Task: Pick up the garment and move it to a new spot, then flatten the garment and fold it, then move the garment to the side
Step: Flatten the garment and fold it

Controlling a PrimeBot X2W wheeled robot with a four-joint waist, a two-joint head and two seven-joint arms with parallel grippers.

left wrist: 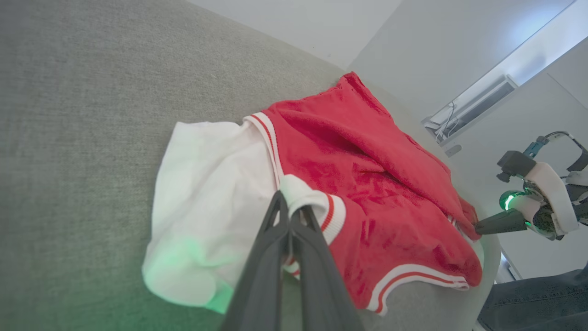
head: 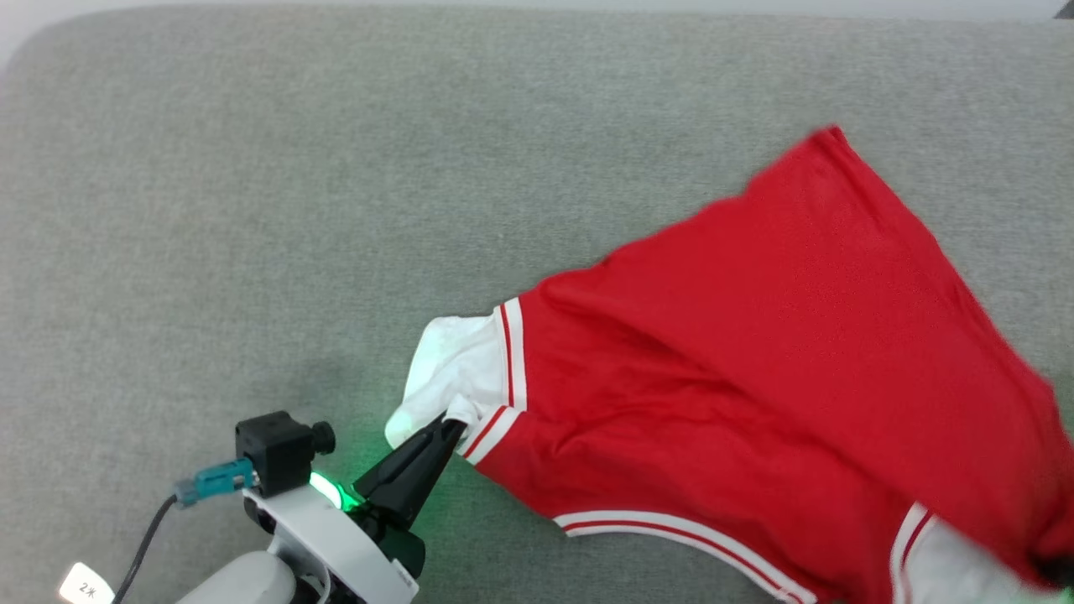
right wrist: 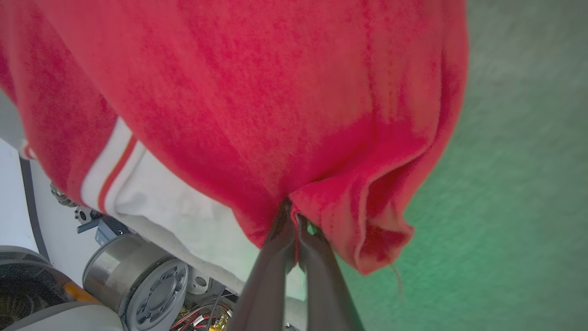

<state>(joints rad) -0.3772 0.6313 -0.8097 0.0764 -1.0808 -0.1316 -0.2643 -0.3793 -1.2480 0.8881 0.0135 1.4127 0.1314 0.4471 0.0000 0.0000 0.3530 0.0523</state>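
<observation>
Just beyond the left gripper (head: 453,426), in the head view, the garment (head: 755,361) spreads away to that gripper's right over a grey cushion (head: 252,210). The gripper's dark fingers are pinched shut on the striped cuff of the white sleeve (head: 449,361). That firm edge probably gives a sure hold for stretching the cloth flat.

From the left wrist, the same fingers clamp the cuff right at their tips. The sleeve sags to their left, and the red body lies ahead and to their right. Far across the garment, the right gripper (left wrist: 477,226) nips the opposite red edge. The cloth appears held at two ends, ready to be pulled taut.

From the right wrist, the right gripper's fingers close tightly on a bunched red fold at their tips. The garment drapes above them and seems lifted off the cushion, which lies to their right.
</observation>
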